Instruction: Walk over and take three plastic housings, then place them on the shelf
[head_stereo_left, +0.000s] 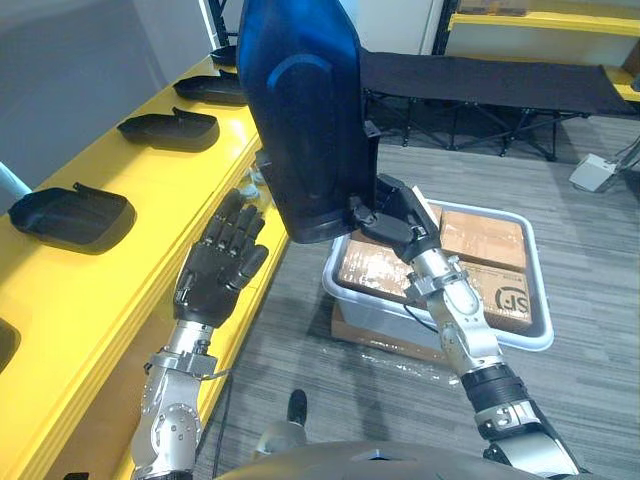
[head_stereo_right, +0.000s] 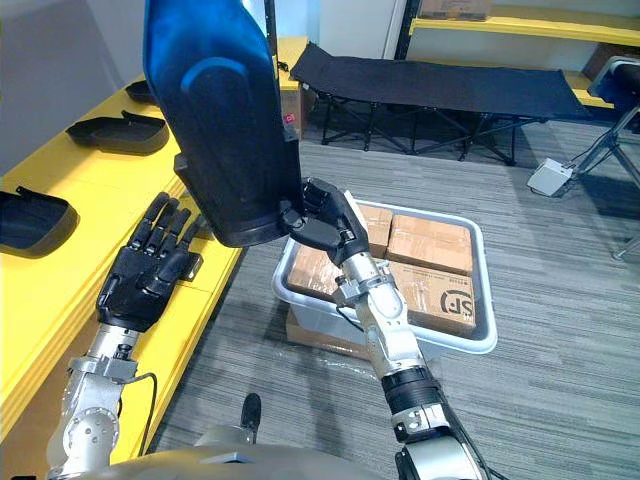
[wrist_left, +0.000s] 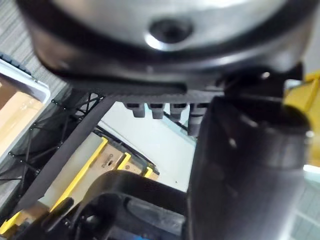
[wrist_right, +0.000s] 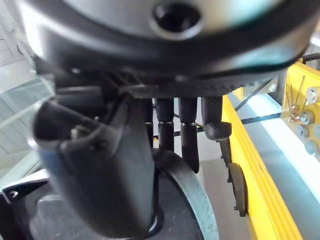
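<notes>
The right hand (head_stereo_left: 395, 215) has its fingers clamped on the lower edge of a large, glossy dark-blue plastic housing (head_stereo_left: 300, 110). The housing is held upright above the edge of the long yellow shelf (head_stereo_left: 100, 290), its top cut off by the frame. It partly hides the fingertips. The left hand (head_stereo_left: 215, 265) hovers beside it with its fingers straight and apart. Four black plastic housings (head_stereo_left: 70, 218) lie in a row on the shelf.

The housing (head_stereo_left: 300, 110) runs off the frame at 12 o'clock and hides the shelf (head_stereo_left: 60, 300) edge behind it. Its lower rim covers some fingers of the right hand (head_stereo_left: 400, 220). At 8 o'clock a dark piece (head_stereo_left: 5, 345) is cropped by the edge, too little to name.
</notes>
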